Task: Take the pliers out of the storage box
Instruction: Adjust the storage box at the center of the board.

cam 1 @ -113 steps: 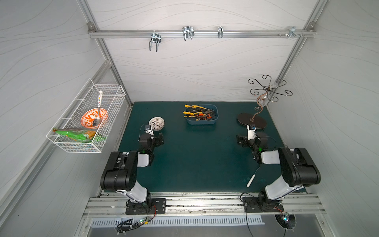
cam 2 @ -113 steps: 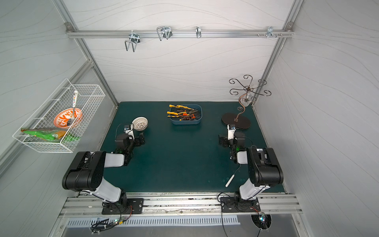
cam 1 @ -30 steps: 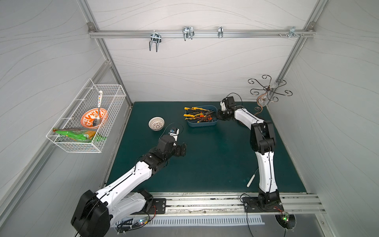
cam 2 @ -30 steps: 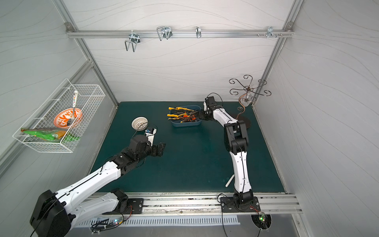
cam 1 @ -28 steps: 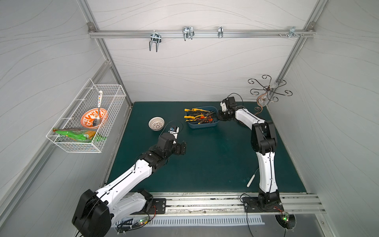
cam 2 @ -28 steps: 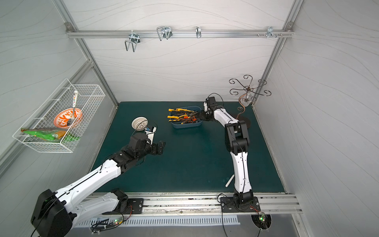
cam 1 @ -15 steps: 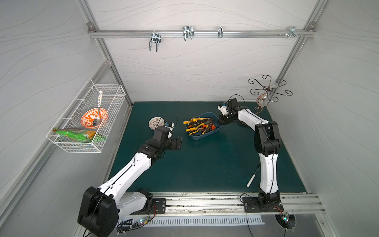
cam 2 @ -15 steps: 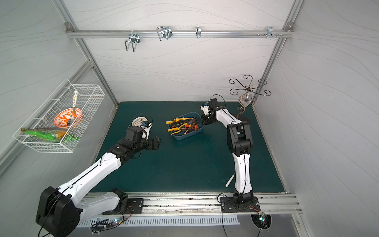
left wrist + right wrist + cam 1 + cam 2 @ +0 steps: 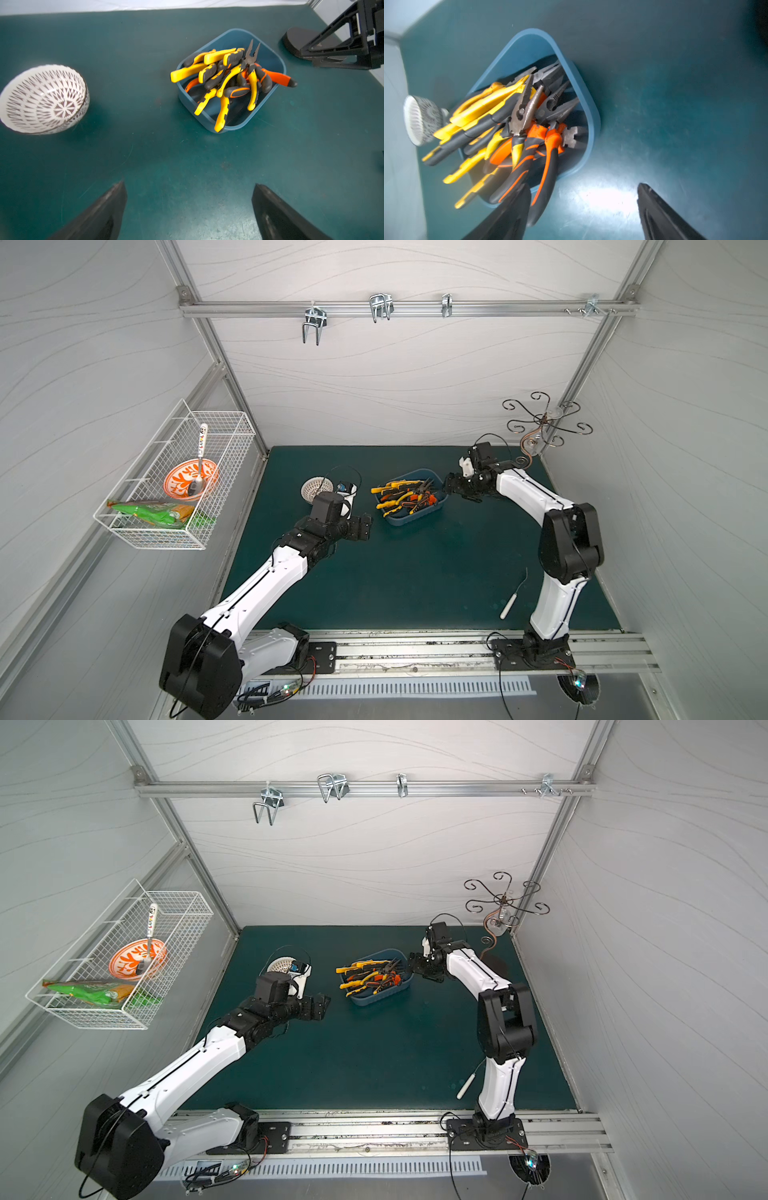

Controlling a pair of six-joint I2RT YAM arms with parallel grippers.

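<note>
All the pliers (image 9: 226, 81) lie in the storage box (image 9: 230, 36), none on the surface (image 9: 145, 155) yet, and the left hand (image 9: 189, 184) and right hand (image 9: 583, 184) are spread wide, holding nothing.

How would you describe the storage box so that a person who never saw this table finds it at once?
Start from the dark green mat that covers the table and look at its far half. There, between the white patterned bowl and the right gripper, stands the storage box. It is the only blue tub, heaped with pliers with yellow and orange handles.
</note>
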